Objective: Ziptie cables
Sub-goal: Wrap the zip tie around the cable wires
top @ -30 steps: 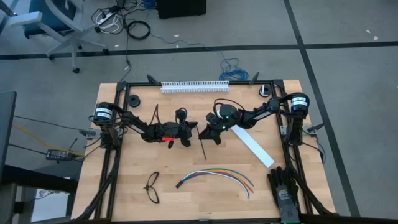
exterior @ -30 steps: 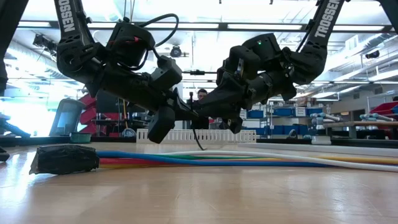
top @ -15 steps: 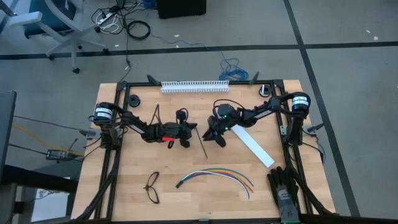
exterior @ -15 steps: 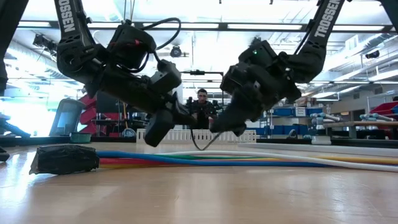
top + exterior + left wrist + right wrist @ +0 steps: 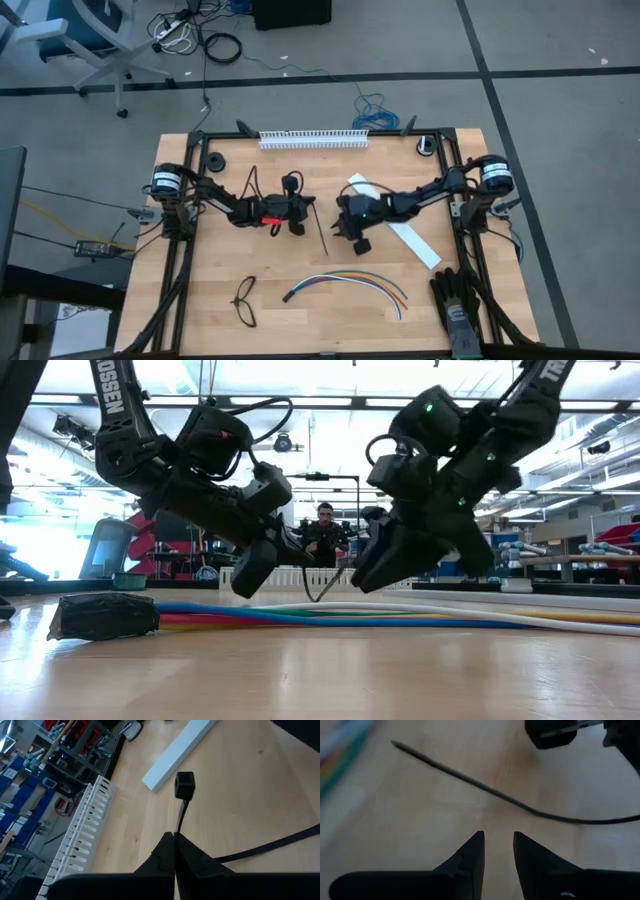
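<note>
— Any writing you can read from where you stand?

— Only "TROSSEN" in white capitals down the dark arms, at the top corners of the low view; the right one is cut off after the first letters.

— And the left pincer [image 5: 305,212]?

— Just left of centre in the high view, fingers pressed together on the ziptie [image 5: 322,232]. That is a very thin, dark, stiff strip; in the left wrist view it runs out from between the fingertips to a small square black head [image 5: 184,785]. In the high view its free length slants down toward the middle of the frame.

— The right pincer [image 5: 495,851]?

— Centre-right in the high view, beside the ziptie but apart from it. Its two dark wedge-shaped fingers stand with a narrow gap and hold nothing; the strip crosses the pale wood beyond them.

— Where are the cables [image 5: 348,282]?

— Lower centre of the high view, lying on the bench [image 5: 200,300]: thin curved wires in white, blue, orange, yellow and green, gathered into one dark end at the left. In the low view they show as smooth coloured lines across the wood, partly behind a black lump at the left that I can't make out.

— Anything else?

— A flat white strip [image 5: 410,238] partly under the right arm, a white slotted comb-like rail [image 5: 312,139] at the upper edge, and a thin black looped cord at lower left. A person shows between the arms in the low view, small and mostly hidden.
</note>
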Controlling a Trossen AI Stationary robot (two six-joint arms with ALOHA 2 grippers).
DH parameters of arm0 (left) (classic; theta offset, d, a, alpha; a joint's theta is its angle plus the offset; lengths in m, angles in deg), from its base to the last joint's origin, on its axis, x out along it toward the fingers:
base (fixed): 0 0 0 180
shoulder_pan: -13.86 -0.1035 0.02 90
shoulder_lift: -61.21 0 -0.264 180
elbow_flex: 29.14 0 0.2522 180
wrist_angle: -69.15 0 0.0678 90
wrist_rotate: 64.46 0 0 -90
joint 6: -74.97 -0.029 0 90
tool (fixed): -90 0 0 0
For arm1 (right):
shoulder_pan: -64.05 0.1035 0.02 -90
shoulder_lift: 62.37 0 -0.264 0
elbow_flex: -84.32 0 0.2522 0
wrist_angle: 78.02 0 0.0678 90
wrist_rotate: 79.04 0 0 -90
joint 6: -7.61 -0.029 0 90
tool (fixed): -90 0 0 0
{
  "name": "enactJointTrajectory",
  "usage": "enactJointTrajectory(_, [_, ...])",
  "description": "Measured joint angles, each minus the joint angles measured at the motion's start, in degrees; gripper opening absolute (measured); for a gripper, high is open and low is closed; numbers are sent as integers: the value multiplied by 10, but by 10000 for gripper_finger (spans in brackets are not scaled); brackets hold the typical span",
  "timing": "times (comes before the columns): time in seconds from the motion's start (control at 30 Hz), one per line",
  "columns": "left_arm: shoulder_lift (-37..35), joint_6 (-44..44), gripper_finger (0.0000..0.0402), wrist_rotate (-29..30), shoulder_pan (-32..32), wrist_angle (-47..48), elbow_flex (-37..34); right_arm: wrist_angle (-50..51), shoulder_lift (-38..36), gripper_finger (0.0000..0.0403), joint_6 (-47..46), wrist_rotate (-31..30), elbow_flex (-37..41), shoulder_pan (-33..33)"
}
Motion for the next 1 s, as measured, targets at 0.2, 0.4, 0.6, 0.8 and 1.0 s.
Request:
enactJointTrajectory(0.2, [0,15,0,-1,-1,0,0,-55,7,89,65,-75,-1,48])
enactJointTrajectory(0.4, [0,26,0,-15,-1,0,0,-57,7,81,145,-92,0,61])
enactJointTrajectory(0.6, [0,27,0,-16,-1,-14,0,-59,22,73,221,-89,0,71])
enactJointTrajectory(0.8, [0,50,0,-23,-14,-15,3,-73,66,73,223,-88,-28,75])
enactJointTrajectory(1.0, [0,57,0,-27,-17,-11,5,-70,68,73,218,-112,-40,79])
